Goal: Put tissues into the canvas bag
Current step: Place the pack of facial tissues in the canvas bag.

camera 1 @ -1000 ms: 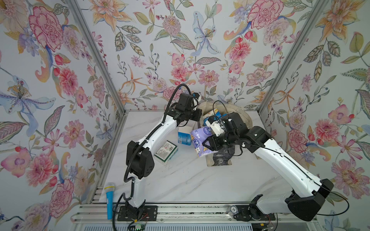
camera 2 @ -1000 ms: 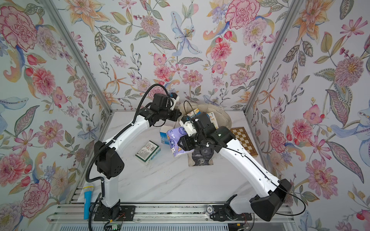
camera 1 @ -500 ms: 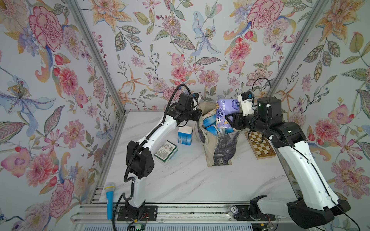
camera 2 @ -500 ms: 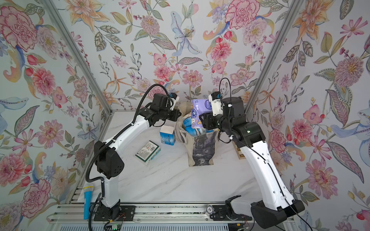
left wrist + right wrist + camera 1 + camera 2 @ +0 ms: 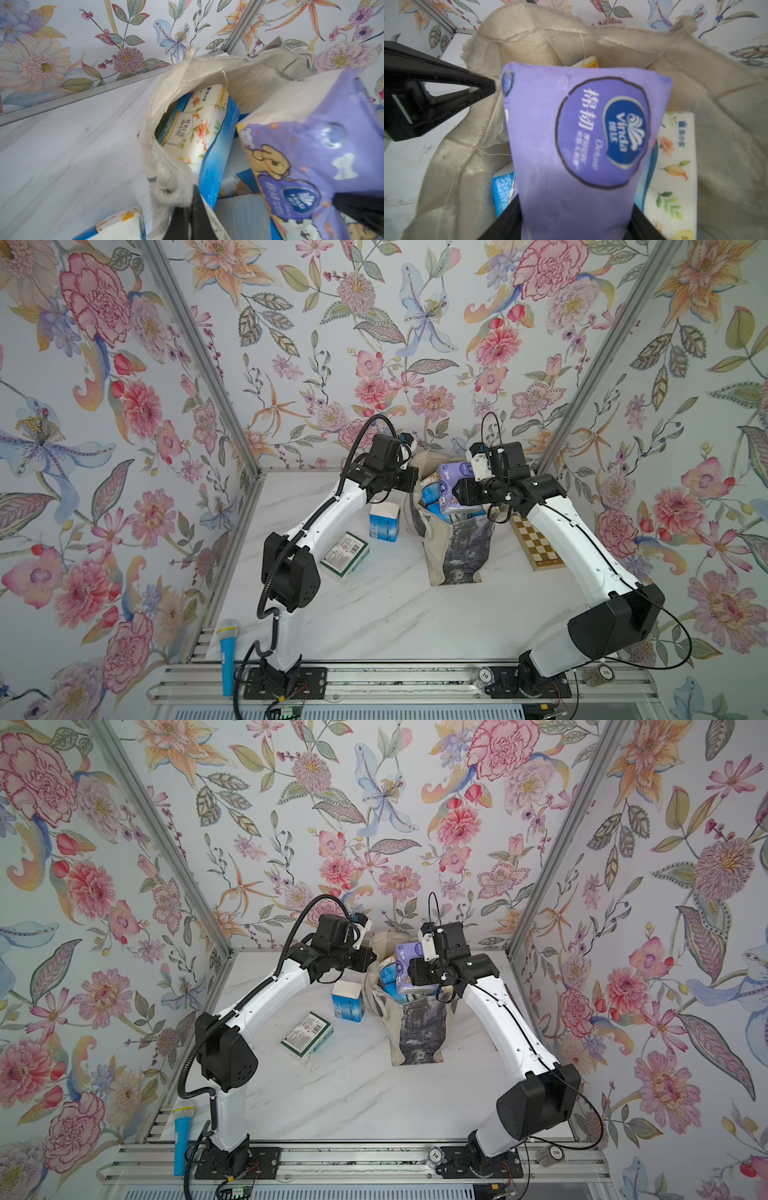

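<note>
On the white bench (image 5: 374,614), a green-white pack (image 5: 344,556) lies flat, with a blue pack (image 5: 384,522) upright just behind it. Farther back sits the canvas bag (image 5: 457,556), with floral packs (image 5: 197,128) inside. The left pincer (image 5: 188,205) is clamped on its rim. The right pincer (image 5: 575,224) seems clamped on the lilac pack (image 5: 581,135) over the mouth.

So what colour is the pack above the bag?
The pack is lilac, dark blue logo; right wrist view.

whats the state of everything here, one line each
canvas bag, upright, mouth open, packs inside
lilac pack, gripped, at the bag mouth
left gripper, shut on bag rim
right gripper, shut on lilac pack
blue pack, standing beside bag
green-white pack, lying flat
</note>
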You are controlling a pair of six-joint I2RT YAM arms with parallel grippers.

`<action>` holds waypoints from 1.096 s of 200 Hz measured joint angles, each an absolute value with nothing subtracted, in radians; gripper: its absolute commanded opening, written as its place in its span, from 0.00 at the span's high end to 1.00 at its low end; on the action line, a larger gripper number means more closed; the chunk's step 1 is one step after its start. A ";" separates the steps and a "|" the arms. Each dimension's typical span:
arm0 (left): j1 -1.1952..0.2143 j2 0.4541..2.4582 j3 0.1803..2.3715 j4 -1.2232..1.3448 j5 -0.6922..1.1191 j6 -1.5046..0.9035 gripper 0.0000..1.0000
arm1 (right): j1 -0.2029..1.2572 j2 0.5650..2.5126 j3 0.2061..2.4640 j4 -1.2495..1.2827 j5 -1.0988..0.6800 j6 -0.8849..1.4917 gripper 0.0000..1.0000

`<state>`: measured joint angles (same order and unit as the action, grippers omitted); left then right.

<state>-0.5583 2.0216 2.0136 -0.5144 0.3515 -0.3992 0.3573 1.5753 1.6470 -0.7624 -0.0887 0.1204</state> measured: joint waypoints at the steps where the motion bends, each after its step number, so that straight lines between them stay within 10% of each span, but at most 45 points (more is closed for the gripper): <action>1: -0.558 2.022 2.014 -0.514 0.352 -0.399 0.94 | 0.357 1.578 1.647 -0.762 -0.089 0.121 0.39; 219: -0.556 1.987 1.969 -0.524 0.327 -0.399 0.93 | 0.371 1.878 1.967 -0.888 -0.019 0.100 0.22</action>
